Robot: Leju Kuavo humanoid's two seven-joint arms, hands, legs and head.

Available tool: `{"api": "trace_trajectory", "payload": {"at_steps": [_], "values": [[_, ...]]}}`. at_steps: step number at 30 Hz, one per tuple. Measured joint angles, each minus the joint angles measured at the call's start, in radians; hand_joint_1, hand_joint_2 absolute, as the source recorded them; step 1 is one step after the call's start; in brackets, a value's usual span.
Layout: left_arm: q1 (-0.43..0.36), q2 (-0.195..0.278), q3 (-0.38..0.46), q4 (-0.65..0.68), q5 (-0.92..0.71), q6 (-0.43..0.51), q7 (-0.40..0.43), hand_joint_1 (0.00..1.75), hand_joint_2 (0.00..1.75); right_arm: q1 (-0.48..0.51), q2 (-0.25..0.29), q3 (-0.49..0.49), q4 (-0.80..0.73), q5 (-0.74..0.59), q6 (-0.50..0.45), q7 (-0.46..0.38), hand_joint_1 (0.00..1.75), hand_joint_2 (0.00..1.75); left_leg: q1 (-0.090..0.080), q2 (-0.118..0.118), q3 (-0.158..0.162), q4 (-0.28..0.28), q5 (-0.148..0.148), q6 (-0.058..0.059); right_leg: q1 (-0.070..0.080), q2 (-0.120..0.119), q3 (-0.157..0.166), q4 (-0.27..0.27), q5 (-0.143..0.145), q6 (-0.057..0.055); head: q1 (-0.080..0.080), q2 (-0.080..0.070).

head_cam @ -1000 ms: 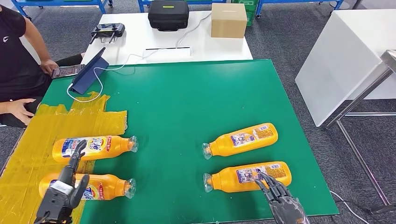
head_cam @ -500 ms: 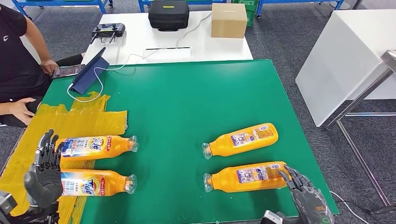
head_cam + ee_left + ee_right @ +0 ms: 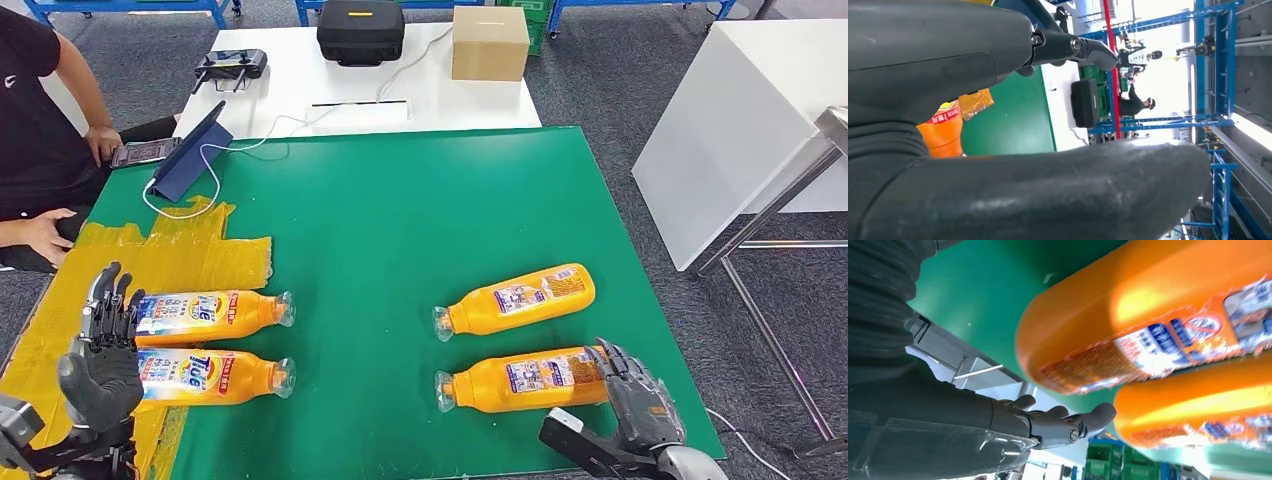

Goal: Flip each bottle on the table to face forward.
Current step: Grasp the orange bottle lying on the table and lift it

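Note:
Four orange bottles lie on their sides on the green table (image 3: 400, 220). The far-left bottle (image 3: 205, 314) and near-left bottle (image 3: 205, 374) show blue and white front labels. The far-right bottle (image 3: 520, 297) and near-right bottle (image 3: 525, 379) show small-print back labels. My left hand (image 3: 100, 350) stands open with fingers spread, just left of the left pair's bases. My right hand (image 3: 640, 405) is open beside the near-right bottle's base, fingertips close to it. The right wrist view shows the fingers (image 3: 1063, 422) apart from two orange bottle bases (image 3: 1128, 320). An orange bottle (image 3: 943, 132) shows behind the left thumb.
Yellow tape (image 3: 120, 270) covers the table's left part. A tablet (image 3: 190, 150) with a white cable stands at the far left corner. A seated person (image 3: 40, 130) is at the left edge. A white table (image 3: 380, 90) behind holds a black case (image 3: 360, 30) and a cardboard box (image 3: 490, 42).
My left hand came off the left bottles and now sits left of their bases; the near-left bottle shifted slightly. My right hand slid right, off the near-right bottle to beside its base.

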Motion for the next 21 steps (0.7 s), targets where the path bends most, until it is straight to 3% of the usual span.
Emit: {"api": "trace_trajectory", "payload": {"at_steps": [10, 11, 14, 15, 18, 21], "values": [[-0.049, 0.002, -0.031, -0.001, 0.016, 0.007, 0.018, 0.00, 0.00, -0.126, 0.061, 0.108, 0.083, 0.048, 0.071, 0.015, 0.00, 1.75, 0.000, 0.000, 0.000, 0.000, 0.000, 0.000, 0.000, 0.000, 0.000, 0.000, 0.000, 0.000, 0.000, 0.000], [-0.054, 0.003, -0.033, -0.001, 0.019, 0.007, 0.022, 0.00, 0.00, -0.135, 0.061, 0.122, 0.090, 0.050, 0.083, 0.017, 0.34, 1.75, 0.000, 0.000, 0.000, 0.000, 0.000, 0.000, 0.000, 0.000, 0.000, 0.000, 0.000, 0.000, 0.000, 0.000], [-0.067, 0.005, -0.039, 0.000, 0.029, 0.004, 0.029, 0.00, 0.00, -0.161, 0.043, 0.167, 0.110, 0.044, 0.140, 0.023, 1.64, 1.75, 0.000, 0.000, 0.000, 0.000, 0.000, 0.000, 0.000, 0.000, 0.000, 0.000, 0.000, 0.000, 0.000, 0.000], [-0.073, 0.007, -0.042, 0.001, 0.034, 0.002, 0.031, 0.00, 0.00, -0.170, 0.027, 0.184, 0.116, 0.036, 0.167, 0.024, 1.75, 1.75, 0.000, 0.000, 0.000, 0.000, 0.000, 0.000, 0.000, 0.000, 0.000, 0.000, 0.000, 0.000, 0.000, 0.000], [-0.098, 0.014, -0.048, 0.013, 0.052, -0.004, 0.038, 0.00, 0.00, -0.197, -0.050, 0.238, 0.128, -0.002, 0.247, 0.025, 1.75, 1.75, 0.000, -0.001, 0.002, 0.000, 0.000, 0.000, 0.000, 0.000, 0.002, 0.000, 0.000, 0.000, 0.000, 0.000], [-0.115, 0.019, -0.052, 0.028, 0.069, -0.003, 0.043, 0.00, 0.00, -0.209, -0.122, 0.286, 0.130, -0.030, 0.270, 0.030, 1.75, 1.75, -0.001, -0.002, 0.004, 0.000, 0.000, 0.000, -0.001, 0.000, 0.003, -0.001, 0.000, 0.000, 0.000, 0.000]]}}
